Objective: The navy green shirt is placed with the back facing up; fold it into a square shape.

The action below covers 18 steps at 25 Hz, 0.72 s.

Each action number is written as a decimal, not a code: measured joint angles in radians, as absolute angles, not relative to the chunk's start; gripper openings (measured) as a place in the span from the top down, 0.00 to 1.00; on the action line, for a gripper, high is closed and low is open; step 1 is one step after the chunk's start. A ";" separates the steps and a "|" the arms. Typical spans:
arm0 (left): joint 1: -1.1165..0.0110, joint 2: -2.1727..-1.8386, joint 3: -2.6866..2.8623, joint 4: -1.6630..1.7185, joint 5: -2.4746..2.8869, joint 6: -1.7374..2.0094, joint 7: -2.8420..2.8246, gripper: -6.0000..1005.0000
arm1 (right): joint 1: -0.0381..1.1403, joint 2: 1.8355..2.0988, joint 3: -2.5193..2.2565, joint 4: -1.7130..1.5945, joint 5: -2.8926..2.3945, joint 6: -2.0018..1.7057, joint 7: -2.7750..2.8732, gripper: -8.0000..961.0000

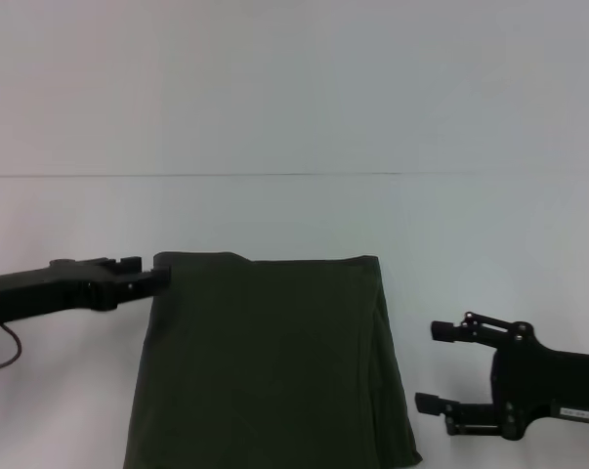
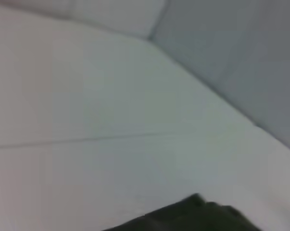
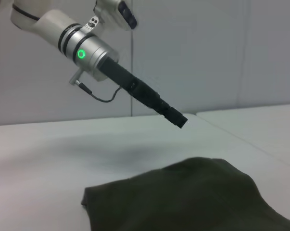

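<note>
Shirt partly folded on the bench, left hand at its far corner, right hand waiting beside it.

Head view: the navy green shirt (image 1: 265, 362) lies as a narrow panel on the white bench (image 1: 294, 215); the left hand (image 1: 155, 277) sits at its far left corner, grip impossible to tell; the right hand (image 1: 441, 366) hovers wide, apart from the right edge. Left wrist view: only a dark fabric edge (image 2: 193, 216) shows. Right wrist view: the left hand (image 3: 178, 120) appears raised above the cloth (image 3: 193, 197), so a closing pinch may miss the corner, or catch one layer and undo the fold.
</note>
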State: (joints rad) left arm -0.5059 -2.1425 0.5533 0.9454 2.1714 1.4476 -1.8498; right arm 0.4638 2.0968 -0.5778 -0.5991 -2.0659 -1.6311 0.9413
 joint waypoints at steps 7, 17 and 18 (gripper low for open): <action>-0.402 -2.166 0.452 0.956 2.061 1.772 -1.453 0.34 | 0.486 2.098 -0.581 -0.527 -2.064 -1.638 0.860 0.08; -0.249 -2.177 0.348 0.833 2.084 1.871 -1.110 0.08 | 0.429 2.098 -0.570 -0.413 -2.065 -1.609 0.709 0.08; -0.244 -2.177 0.336 0.823 2.100 1.870 -1.094 0.08 | 0.424 2.098 -0.568 -0.399 -2.064 -1.598 0.696 0.08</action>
State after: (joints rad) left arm -0.2436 -2.1766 0.3356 0.8231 2.0996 1.8696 -1.0941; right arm 0.4243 2.0984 -0.5683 -0.3990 -2.0643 -1.5979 0.6960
